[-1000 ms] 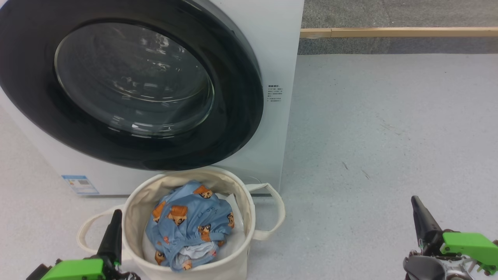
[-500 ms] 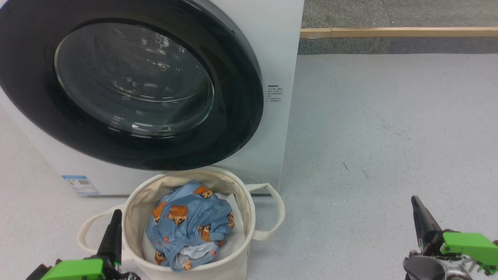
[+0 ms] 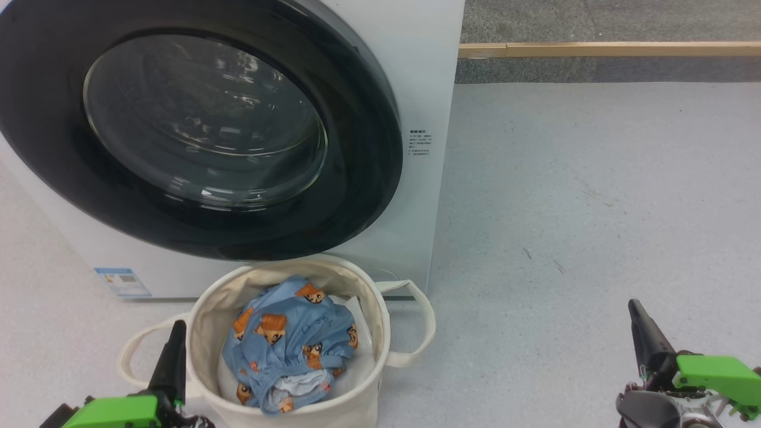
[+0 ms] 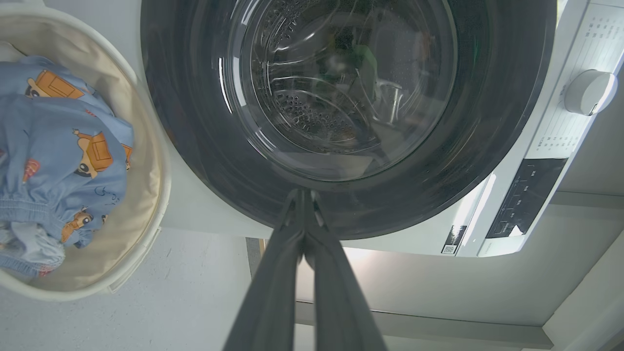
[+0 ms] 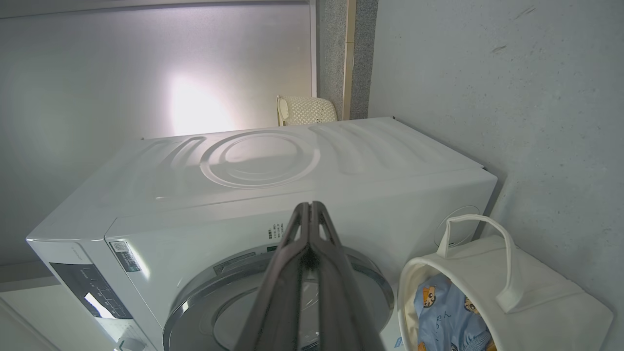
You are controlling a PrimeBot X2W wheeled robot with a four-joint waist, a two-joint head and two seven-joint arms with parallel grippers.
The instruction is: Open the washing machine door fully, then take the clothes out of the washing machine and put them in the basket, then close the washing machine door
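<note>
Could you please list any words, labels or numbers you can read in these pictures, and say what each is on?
Nothing reads clearly.
Grey print on the washer, beside the door: too small.
Blue label, washer's lower front: blurred.
Panel lettering near the knob: too small.
Scribble on the clothes: illegible.

In your head view the white washing machine point(image 3: 429, 77) fills the upper left. Its door point(image 3: 371, 178), a glossy black rim around a bulging clear glass centre, lies shut flat against the front. Just below it, at bottom centre-left, you have the round cream basket point(image 3: 205, 333) standing upright, a strap handle looped out each side. The clothes point(image 3: 291, 345), light blue with orange-brown bear faces, sit bunched inside it.
</note>
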